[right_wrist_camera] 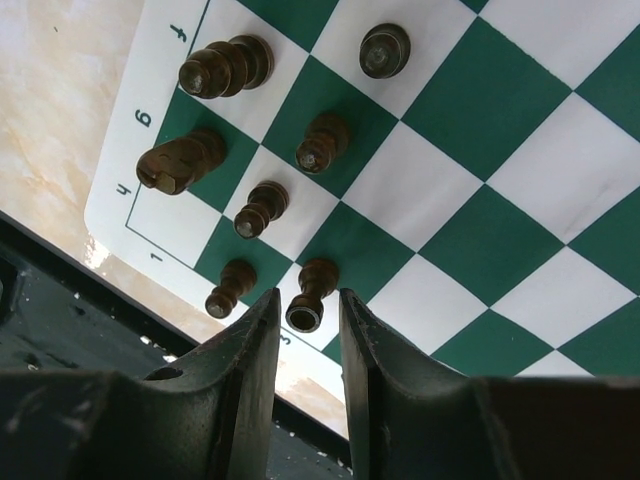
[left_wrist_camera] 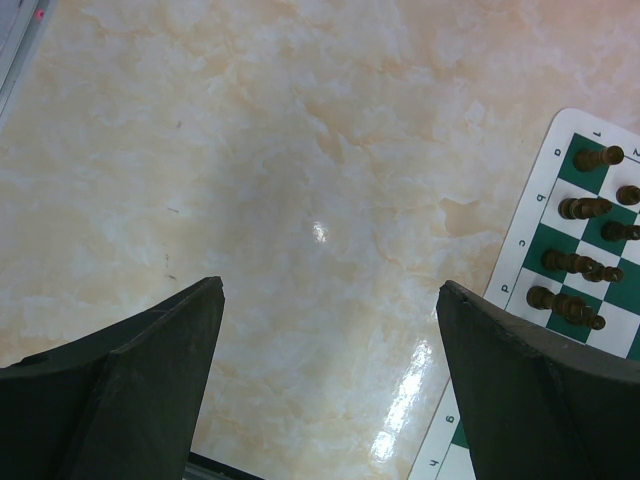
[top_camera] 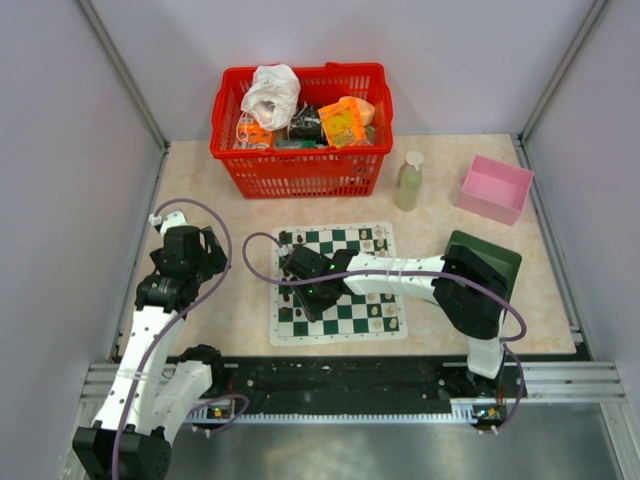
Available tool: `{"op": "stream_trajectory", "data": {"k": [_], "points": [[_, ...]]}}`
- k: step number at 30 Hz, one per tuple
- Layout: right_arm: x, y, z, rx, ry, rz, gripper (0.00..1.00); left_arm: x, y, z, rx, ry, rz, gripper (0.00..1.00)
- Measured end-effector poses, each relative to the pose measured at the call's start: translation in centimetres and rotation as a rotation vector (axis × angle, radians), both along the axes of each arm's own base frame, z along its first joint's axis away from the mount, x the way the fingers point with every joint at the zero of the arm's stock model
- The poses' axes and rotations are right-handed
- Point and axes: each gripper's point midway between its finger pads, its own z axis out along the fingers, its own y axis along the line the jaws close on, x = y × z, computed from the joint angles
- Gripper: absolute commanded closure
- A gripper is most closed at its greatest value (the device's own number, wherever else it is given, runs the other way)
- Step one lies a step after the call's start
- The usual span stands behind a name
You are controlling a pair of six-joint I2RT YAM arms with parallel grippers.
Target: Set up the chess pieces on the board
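Right tool (right_wrist_camera: 309, 306) is being narrowed around a dark brown rook (right_wrist_camera: 306, 292) at the board (right_wrist_camera: 480, 150) edge, for repositioning; actual pinching cannot be told. Left tool (left_wrist_camera: 330, 288) is being held spread above the desk (left_wrist_camera: 300, 150).

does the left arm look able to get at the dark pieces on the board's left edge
Probably yes: the left gripper hangs open over the table beside those dark pieces, though the right gripper crowds the nearer ones.

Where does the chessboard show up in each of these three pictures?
Top external: the board at centre, under the right arm.
Left wrist: only its corner, at the right edge.
Right wrist: it fills most of the picture.
Shared landmark: dark brown pieces beside its white border.
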Motion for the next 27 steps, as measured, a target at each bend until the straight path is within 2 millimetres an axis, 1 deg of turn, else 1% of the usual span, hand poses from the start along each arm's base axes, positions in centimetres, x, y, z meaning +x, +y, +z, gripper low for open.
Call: {"op": "stream_trajectory", "data": {"k": [4,7,13,18,21,23,25,27], "points": [[-0.2,0.0,-0.4,-0.006,0.014,0.005,0.71,0.0,0.0,0.0,0.0,0.0,0.0,0.07],[-0.4,-0.1,-0.8,-0.016,0.028,0.009,0.75,0.0,0.0,0.0,0.0,0.0,0.0,0.07],[-0.5,-0.2,-0.9,-0.018,0.031,0.01,0.87,0.0,0.0,0.0,0.0,0.0,0.0,0.07],[-0.4,-0.6,-0.8,-0.035,0.021,0.004,0.87,0.0,0.0,0.0,0.0,0.0,0.0,0.07],[-0.3,-1.1,-0.2,-0.046,0.006,-0.004,0.88,0.0,0.0,0.0,0.0,0.0,0.0,0.07],[-0.2,-1.0,0.7,-0.034,-0.008,-0.005,0.87,0.0,0.0,0.0,0.0,0.0,0.002,0.07],[-0.2,-0.6,1.7,-0.016,-0.023,0.004,0.87,0.0,0.2,0.0,0.005,-0.002,0.013,0.07],[-0.4,0.3,2.7,0.009,-0.039,0.023,0.87,-0.1,0.6,0.1,0.014,-0.007,0.037,0.06]]}}
